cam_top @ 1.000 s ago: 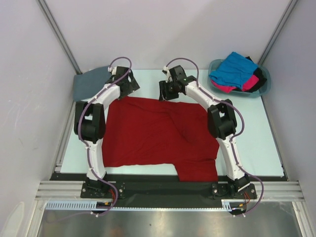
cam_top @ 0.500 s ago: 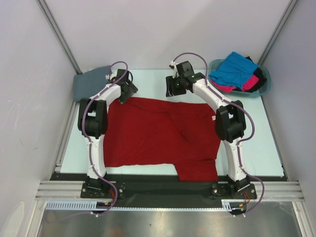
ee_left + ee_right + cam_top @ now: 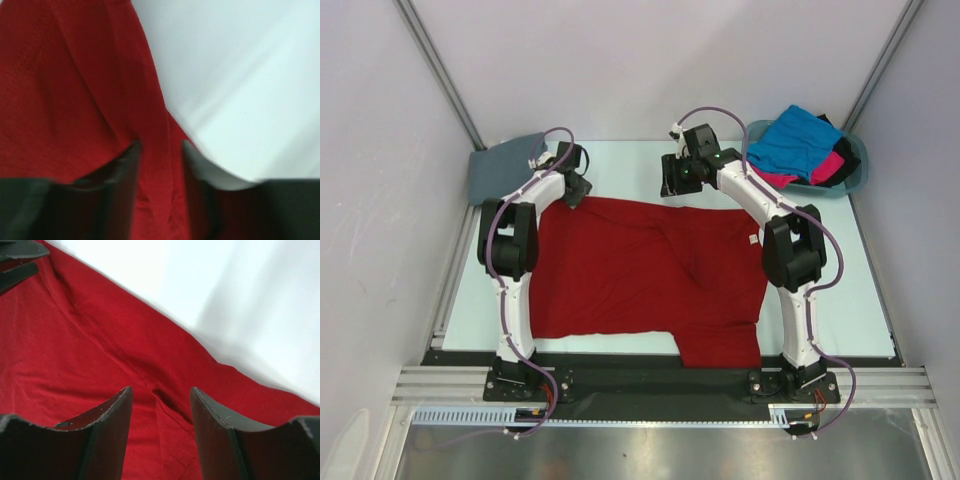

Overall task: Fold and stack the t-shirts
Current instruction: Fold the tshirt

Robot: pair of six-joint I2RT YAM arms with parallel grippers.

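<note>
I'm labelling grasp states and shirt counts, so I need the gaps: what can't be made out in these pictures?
Left wrist: blur hides whether the left gripper pinches the red t-shirt.
Top view: the black t-shirt lies mostly buried under the blue t-shirt and pink t-shirt in the basket.
Top view: the grey t-shirt's right edge sits behind the left arm.

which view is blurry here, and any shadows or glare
Left wrist: soft, the red t-shirt and left fingers smeared. Right wrist: sharper, right fingers crisp-edged, a grey shadow across the table. Top external: in focus, evenly lit, no harsh glare.
</note>
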